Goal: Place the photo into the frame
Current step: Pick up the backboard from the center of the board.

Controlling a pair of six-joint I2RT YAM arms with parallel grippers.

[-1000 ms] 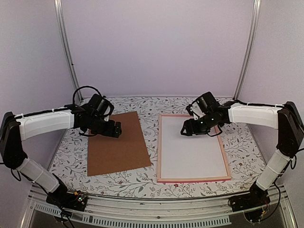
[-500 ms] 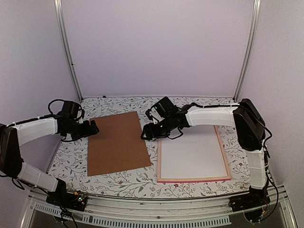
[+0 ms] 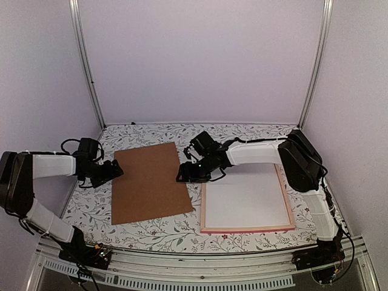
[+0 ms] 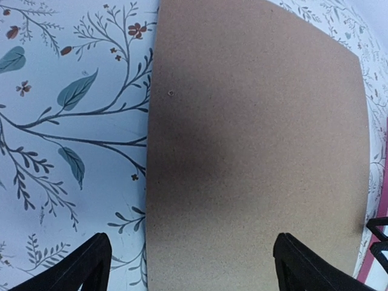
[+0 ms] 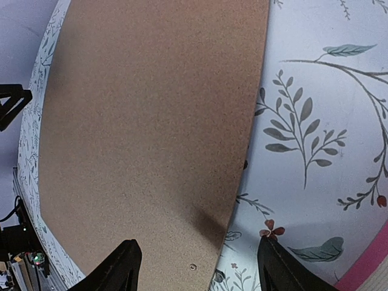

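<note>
The pink frame (image 3: 246, 230) lies flat at the right with a plain white sheet (image 3: 245, 197) filling it. The photo, a brown board (image 3: 150, 182), lies flat to the left of the frame. My left gripper (image 3: 116, 171) is low at the board's left edge, open, its fingers astride that edge (image 4: 191, 237) and holding nothing. My right gripper (image 3: 183, 174) is low at the board's right edge, also open and empty, with the edge between its fingers (image 5: 197, 241). A strip of pink frame (image 5: 370, 268) shows in the right wrist view's corner.
The table (image 3: 91, 200) has a floral cloth. Metal posts (image 3: 85, 66) stand at the back corners, with plain walls behind and to both sides. A metal rail (image 3: 200, 270) runs along the near edge by the arm bases.
My right arm swung left from above the frame to the board's right edge. My left gripper drew back left off the board to its left edge. Board and frame stayed put.
</note>
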